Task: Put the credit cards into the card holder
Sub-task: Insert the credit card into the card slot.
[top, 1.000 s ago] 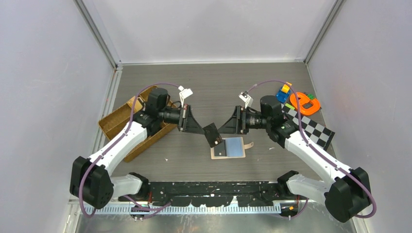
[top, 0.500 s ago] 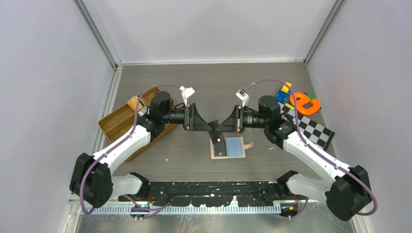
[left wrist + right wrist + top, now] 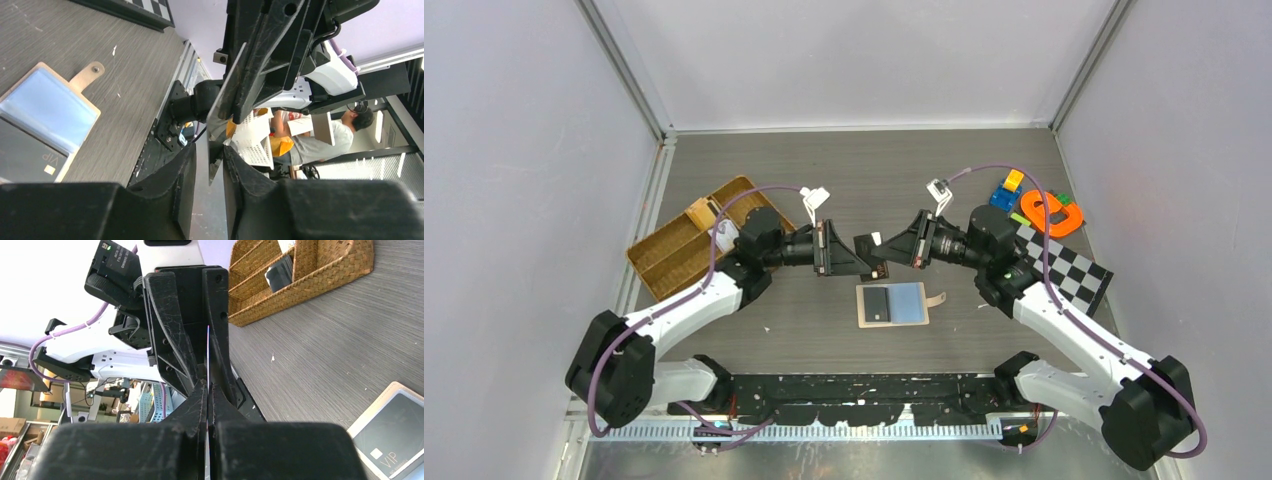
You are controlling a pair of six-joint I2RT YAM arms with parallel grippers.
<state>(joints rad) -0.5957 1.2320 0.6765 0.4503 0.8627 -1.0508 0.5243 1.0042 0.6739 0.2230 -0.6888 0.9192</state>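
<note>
A thin dark credit card (image 3: 865, 246) hangs in the air above the table, between the two grippers. My right gripper (image 3: 876, 248) is shut on it; in the right wrist view the card (image 3: 208, 347) shows edge-on, pinched between the pads. My left gripper (image 3: 210, 155) stands open, its jaws apart around the card's (image 3: 226, 90) lower corner without touching it. The peach card holder (image 3: 865, 322) lies open flat on the table just in front of the grippers. A dark card marked VIP (image 3: 25, 162) sits in its left half and a light blue card (image 3: 50, 110) in its right half.
A brown wicker tray (image 3: 656, 262) with small items stands at the left, behind my left arm. Colourful toy pieces (image 3: 1044, 208) and a checkerboard plate (image 3: 1074, 272) lie at the right. Grey walls close in both sides and the back.
The card has passed from my left gripper to my right one: the right jaws shut on it and the left jaws opened. Both grippers moved only a little.
</note>
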